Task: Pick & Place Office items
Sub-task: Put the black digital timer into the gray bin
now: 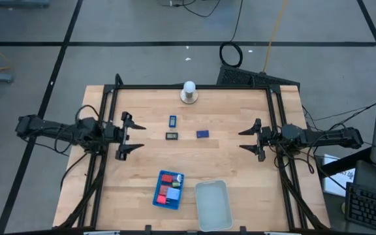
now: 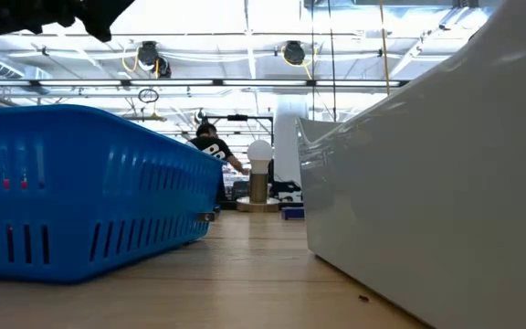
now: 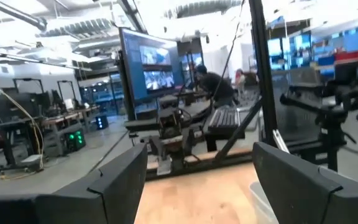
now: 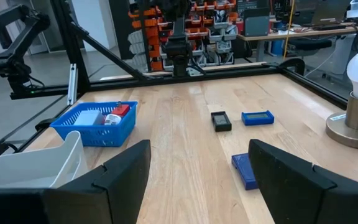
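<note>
Basket (image 1: 168,190) left of tray (image 1: 213,205), three pieces (image 1: 172,136) behind.

In the low view, the blue tray (image 2: 80,187) and the clear tray (image 2: 436,174) are cut off by the picture's edges and block your sight of most of the desk (image 2: 263,265). Seen from above, the pieces inside the blue tray (image 1: 168,189) are small, but you can tell them apart by colour. The left wrist view is blurred.
</note>
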{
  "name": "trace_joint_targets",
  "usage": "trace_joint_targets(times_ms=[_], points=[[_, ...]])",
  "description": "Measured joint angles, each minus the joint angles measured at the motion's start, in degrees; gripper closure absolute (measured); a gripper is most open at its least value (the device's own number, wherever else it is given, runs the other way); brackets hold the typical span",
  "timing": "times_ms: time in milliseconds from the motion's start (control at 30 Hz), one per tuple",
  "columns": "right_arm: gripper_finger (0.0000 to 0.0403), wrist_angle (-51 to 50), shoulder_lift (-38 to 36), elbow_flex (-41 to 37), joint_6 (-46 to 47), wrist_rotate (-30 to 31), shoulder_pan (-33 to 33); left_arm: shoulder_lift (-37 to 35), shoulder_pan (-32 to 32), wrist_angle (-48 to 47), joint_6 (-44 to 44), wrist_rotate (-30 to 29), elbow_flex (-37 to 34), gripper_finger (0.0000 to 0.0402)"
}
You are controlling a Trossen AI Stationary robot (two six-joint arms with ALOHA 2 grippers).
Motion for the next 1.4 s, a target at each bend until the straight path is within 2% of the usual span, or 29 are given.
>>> trace_joint_targets(times_ms=[133,267,433,500,667,733,800,900,1033,1133,1400], points=[[0.0140,0.0,0.0,0.0,0.0,0.0,0.0,2.8,-0.2,0.1,-0.9,1.1,0.0,0.0108],[0.0140,0.0,0.0,0.0,0.0,0.0,0.0,5.5,-0.2,0.6,-7.8,3.0,0.0,0.0107],[0.0140,0.0,0.0,0.0,0.0,0.0,0.0,11.6,-0.2,5.2,-15.0,2.6,0.0,0.0107],[0.0140,0.0,0.0,0.0,0.0,0.0,0.0,14.2,-0.2,7.6,-16.0,-0.1,0.0,0.0107],[0.0140,0.0,0.0,0.0,0.0,0.0,0.0,19.8,0.1,9.4,-22.8,-16.8,0.2,0.0108],[0.0140,0.0,0.0,0.0,0.0,0.0,0.0,22.2,1.2,4.8,-22.7,-17.2,2.4,0.0108],[0.0140,0.0,0.0,0.0,0.0,0.0,0.0,25.1,2.6,-5.0,-24.3,-15.5,6.4,0.0108],[0.0140,0.0,0.0,0.0,0.0,0.0,0.0,31.9,5.1,-18.7,-29.5,-15.1,14.3,0.0108],[0.0140,0.0,0.0,0.0,0.0,0.0,0.0,41.4,7.9,-32.1,-34.9,-12.5,22.6,0.0108],[0.0140,0.0,0.0,0.0,0.0,0.0,0.0,48.0,8.6,-36.6,-31.8,-11.6,25.1,0.0108],[0.0140,0.0,0.0,0.0,0.0,0.0,0.0,58.6,9.8,-36.5,-22.3,-11.7,25.5,0.0108]])
